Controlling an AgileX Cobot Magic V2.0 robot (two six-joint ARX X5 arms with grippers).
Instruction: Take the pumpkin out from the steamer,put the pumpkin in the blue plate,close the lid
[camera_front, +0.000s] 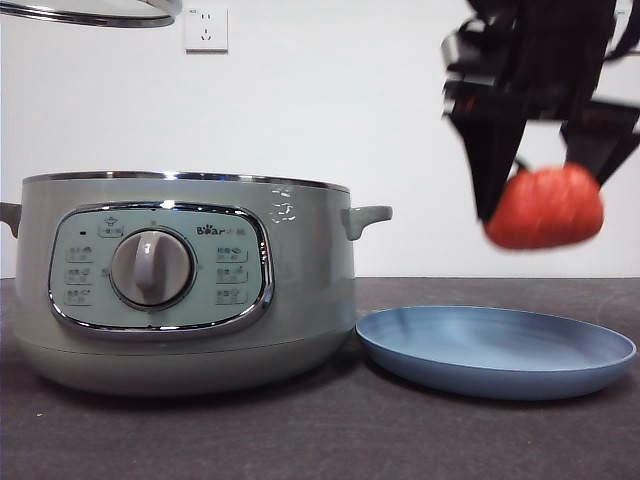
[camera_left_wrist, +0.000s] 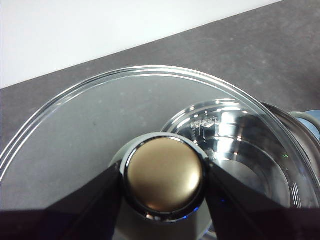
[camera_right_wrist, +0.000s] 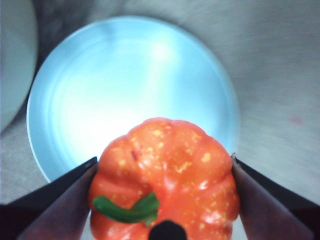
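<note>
1 wall outlet (camera_front: 205, 29) behind steamer (camera_front: 180, 285).

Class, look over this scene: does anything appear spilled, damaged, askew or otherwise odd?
Nothing stands out. The right gripper holds the pumpkin above the blue plate; the left gripper holds the lid up, off the steamer.

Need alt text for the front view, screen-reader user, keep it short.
The right gripper holds the pumpkin in the air above the blue plate, not touching it. To the plate's left stands the open steamer on the dark table; the lid is held high at the top-left corner.
</note>
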